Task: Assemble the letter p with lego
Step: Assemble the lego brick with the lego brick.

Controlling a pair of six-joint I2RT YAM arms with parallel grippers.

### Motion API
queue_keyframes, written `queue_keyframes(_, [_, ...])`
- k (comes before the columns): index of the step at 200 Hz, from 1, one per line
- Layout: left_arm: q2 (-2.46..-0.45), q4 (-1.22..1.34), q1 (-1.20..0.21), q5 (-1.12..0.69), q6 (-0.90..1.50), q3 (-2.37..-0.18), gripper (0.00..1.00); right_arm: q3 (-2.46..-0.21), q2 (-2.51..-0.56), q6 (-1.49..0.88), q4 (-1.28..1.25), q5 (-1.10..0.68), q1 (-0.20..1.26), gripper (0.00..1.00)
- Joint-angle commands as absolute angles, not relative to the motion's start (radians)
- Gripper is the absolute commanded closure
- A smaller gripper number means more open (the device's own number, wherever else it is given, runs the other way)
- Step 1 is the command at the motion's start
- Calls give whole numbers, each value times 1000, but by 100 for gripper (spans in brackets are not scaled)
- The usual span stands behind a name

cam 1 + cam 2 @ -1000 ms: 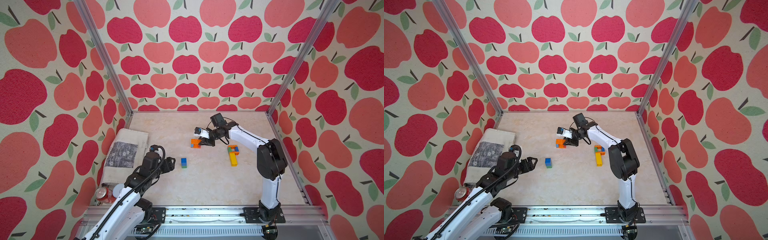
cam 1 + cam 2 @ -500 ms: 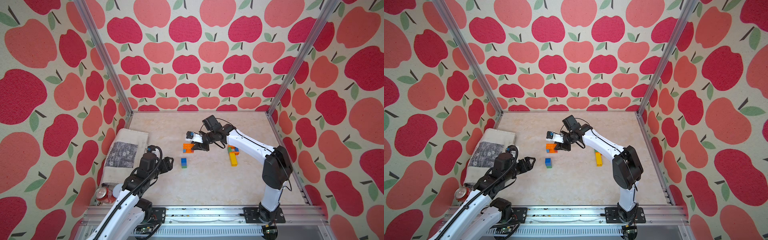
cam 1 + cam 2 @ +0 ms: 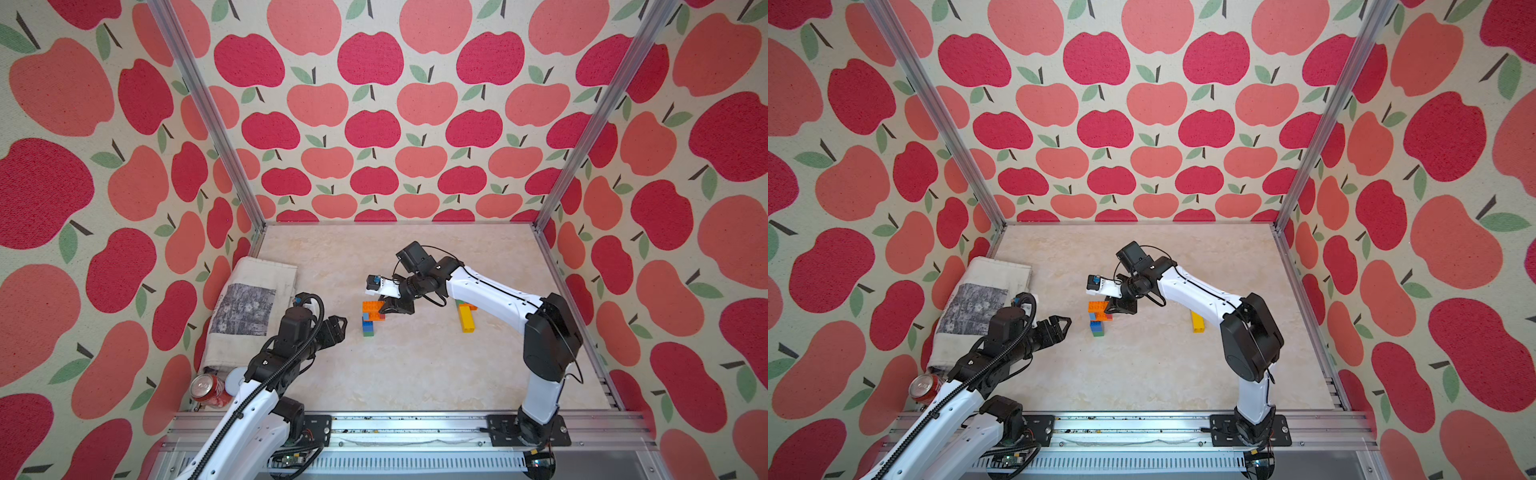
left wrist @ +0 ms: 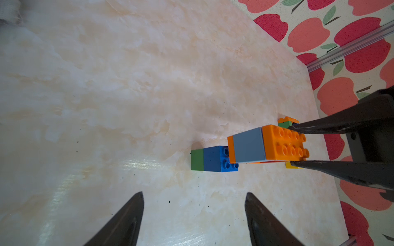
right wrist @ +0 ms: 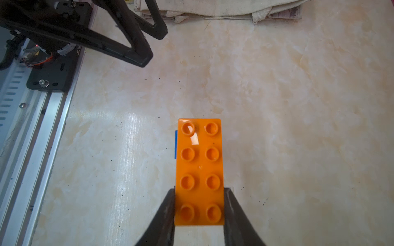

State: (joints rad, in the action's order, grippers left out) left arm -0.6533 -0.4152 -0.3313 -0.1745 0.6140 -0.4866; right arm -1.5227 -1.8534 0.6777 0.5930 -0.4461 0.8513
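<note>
My right gripper (image 5: 199,189) pinches one end of the long orange brick (image 5: 199,153), with a light blue brick (image 4: 248,147) stuck under it. In a top view the blue-and-green stack (image 3: 368,328) sits just at its 6 o'clock, and the yellow brick (image 3: 467,320) lies well apart at 3 o'clock. My left gripper (image 4: 194,193) hangs spread at the stack's 9 o'clock.

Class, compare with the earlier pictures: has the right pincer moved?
Yes. The right pincer, shut on the orange brick, has shifted away from the yellow brick and toward the blue-and-green brick.
</note>
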Motion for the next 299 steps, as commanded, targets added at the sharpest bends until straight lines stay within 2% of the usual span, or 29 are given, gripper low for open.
queue_keyframes(1, [-643,-420,-323,-193,626,-472,23,-1509,-1813,659,581,-462,861,77])
queue_keyframes(142, [-644,-407,-318,-212,632,-465,23,-1522,-1861,693,603,-424,883,77])
queue_keyframes(202, [-696,-377,-307,-289,600,-511,23,-1542,-1883,718,648,-397,887,77])
queue_keyframes(271, [-787,-227,-307,-378,619,-559,26,-1544,-1881,730,652,-394,894,77])
queue_keyframes(299, [-858,-178,-307,-408,623,-580,32,-1550,-1881,730,649,-393,894,77])
